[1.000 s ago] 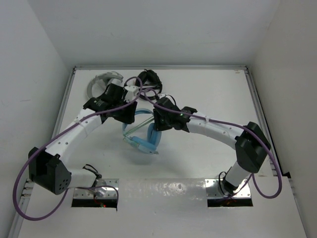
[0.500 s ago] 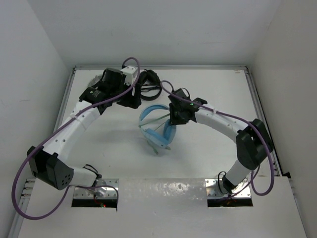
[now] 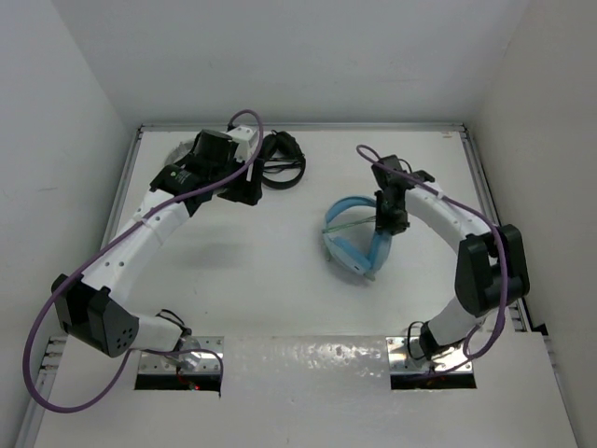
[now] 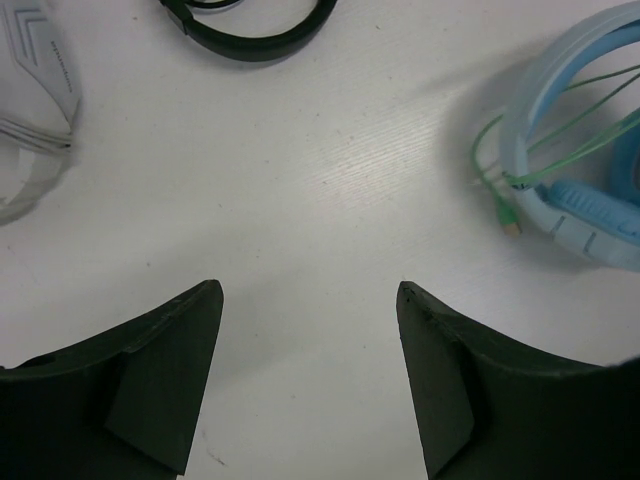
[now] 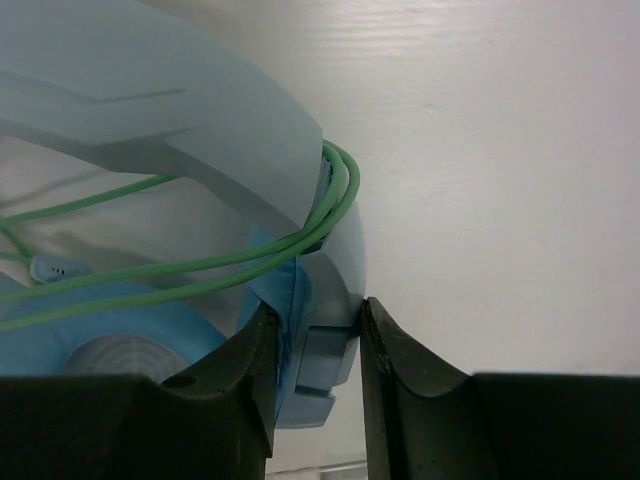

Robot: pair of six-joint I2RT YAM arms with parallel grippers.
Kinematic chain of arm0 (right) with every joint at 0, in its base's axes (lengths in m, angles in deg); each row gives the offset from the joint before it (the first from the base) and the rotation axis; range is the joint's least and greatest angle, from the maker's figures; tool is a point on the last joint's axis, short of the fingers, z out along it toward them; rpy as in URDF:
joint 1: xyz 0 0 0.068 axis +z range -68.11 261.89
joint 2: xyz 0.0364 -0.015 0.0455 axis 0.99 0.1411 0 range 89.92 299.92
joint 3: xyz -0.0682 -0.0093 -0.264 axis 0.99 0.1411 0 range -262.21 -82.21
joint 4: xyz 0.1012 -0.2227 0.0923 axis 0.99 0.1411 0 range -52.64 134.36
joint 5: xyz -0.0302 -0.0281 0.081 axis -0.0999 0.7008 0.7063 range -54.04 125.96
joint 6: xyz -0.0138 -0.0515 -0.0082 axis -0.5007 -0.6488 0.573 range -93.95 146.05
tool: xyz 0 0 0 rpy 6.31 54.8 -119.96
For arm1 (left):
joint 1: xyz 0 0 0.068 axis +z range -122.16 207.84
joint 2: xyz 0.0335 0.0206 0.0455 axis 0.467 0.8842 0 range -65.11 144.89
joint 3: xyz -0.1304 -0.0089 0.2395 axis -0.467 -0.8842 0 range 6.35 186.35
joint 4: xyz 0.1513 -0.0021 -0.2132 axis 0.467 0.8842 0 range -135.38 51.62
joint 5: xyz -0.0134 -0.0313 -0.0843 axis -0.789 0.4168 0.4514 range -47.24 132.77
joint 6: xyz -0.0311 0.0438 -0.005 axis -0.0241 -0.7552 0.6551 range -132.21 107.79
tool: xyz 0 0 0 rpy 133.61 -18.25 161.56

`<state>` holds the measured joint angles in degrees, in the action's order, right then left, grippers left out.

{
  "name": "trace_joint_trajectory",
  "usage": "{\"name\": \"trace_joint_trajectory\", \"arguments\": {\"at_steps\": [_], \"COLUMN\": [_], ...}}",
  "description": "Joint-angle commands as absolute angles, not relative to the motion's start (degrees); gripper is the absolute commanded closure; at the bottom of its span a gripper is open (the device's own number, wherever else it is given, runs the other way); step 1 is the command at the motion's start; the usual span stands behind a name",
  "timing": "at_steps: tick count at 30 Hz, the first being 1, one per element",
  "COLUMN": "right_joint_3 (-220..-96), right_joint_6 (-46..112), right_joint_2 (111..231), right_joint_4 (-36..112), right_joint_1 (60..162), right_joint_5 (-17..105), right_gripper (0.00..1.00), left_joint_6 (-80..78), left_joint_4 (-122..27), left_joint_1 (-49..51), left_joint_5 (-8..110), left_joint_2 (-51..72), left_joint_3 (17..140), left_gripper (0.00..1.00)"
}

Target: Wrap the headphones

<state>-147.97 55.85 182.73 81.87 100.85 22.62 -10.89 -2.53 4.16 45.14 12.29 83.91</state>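
Snugly within right pincer point(image 5: 316, 322): headphones point(image 5: 200, 100)

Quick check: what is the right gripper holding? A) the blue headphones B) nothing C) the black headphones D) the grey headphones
A: the right wrist view shows the right gripper clamped on the frame of the blue headphones, next to an earcup.

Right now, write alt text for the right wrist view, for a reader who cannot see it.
The right gripper has its jaws shut on the light blue headphones, seen close up. A thin green cable hooks round their band, over a white table.
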Motion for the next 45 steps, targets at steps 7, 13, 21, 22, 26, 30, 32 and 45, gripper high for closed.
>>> {"name": "trace_joint_trajectory", "arguments": {"at_steps": [7, 13, 21, 22, 26, 30, 32, 45], "right_joint_3": [-141.81, -139.95, -153.82, -156.54, -156.22, -147.99, -141.47, -106.48], "right_joint_6": [49.35, 47.24, 45.83, 46.17, 45.56, 45.83, 46.27, 58.21], "right_joint_2": [181.85, 182.20, 178.96, 178.08, 166.87, 156.83, 149.01, 101.36], "right_joint_4": [86.49, 83.94, 90.96, 91.76, 89.40, 84.39, 80.97, 67.85], "right_joint_1": [83.41, 70.66, 69.49, 69.49, 71.77, 72.57, 72.57, 72.48], "right_joint_5": [19.00, 21.54, 17.50, 18.03, 20.76, 21.37, 23.65, 35.79], "right_gripper": [1.00, 0.48, 0.01, 0.01, 0.01, 0.01, 0.01, 0.01], "left_joint_6": [-11.77, -11.94, -11.68, -11.51, -11.94, -18.07, -20.72, -41.62], "left_joint_4": [-4.24, -4.33, -3.98, -3.72, -2.31, -6.33, -9.76, -26.39], "left_joint_1": [4.20, 4.20, 4.29, 4.38, 4.55, 4.64, 4.64, 4.55], "left_joint_5": [43.91, 43.82, 43.12, 43.03, 39.79, 37.49, 37.05, 33.18], "left_joint_2": [11.53, 11.27, 11.44, 11.53, 10.22, 1.80, -7.04, -43.75], "left_joint_3": [84.31, 83.96, 84.13, 84.31, 85.10, 78.09, 68.35, 26.42], "left_gripper": [0.32, 0.32, 0.30, 0.30, 0.31, 0.32, 0.32, 0.16]}}
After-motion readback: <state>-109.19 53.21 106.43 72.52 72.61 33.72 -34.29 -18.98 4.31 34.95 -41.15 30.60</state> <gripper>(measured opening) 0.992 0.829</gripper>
